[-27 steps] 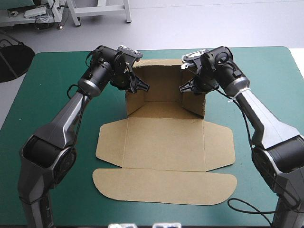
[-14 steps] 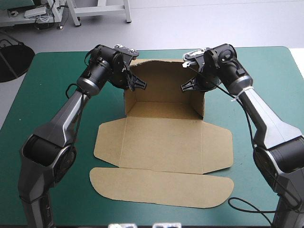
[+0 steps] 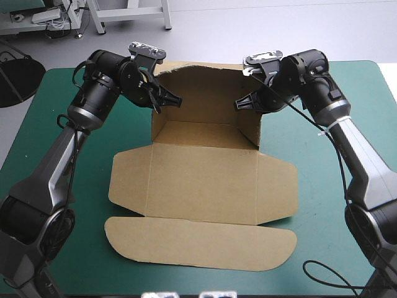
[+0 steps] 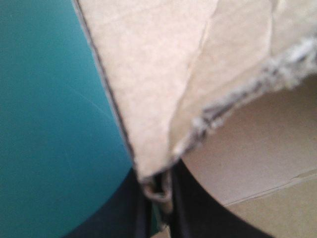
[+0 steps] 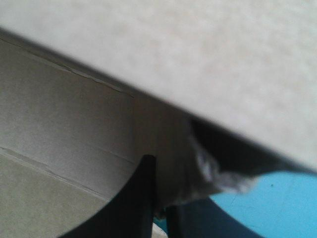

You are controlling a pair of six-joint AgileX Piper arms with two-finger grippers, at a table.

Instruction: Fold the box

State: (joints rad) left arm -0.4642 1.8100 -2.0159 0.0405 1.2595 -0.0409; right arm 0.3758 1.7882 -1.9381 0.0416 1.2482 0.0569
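Box [image 3: 205, 180]: a cut sheet of brown board, laid on the middle of the counter [image 3: 310, 236], partly raised
Far part: a back wall and two side walls are stood upright toward the counter's far edge, open at the top
Near part: the wide base panel is laid flat, with a short flap flat at each side and a long round-ended flap flat toward the near edge
Left tool [image 3: 175, 99]: held at the upper near corner of the box's left wall, pressed all but together with the board pinched in it
Left wrist view: the wall's corner is seen wedged between the black fingers [image 4: 190, 210]; a ragged board edge is seen just ahead, and the teal-green cover lies beside the wall
Right tool [image 3: 239, 103]: held at the upper near corner of the box's right wall, likewise nearly pressed together and pinching the board
Right wrist view: a frayed board corner is seen clamped between the black fingers [image 5: 136, 198], with the box's inner panels on one side and a patch of teal-green cover on the other
Arms: both are raised above the counter and angled inward, the raised walls between them
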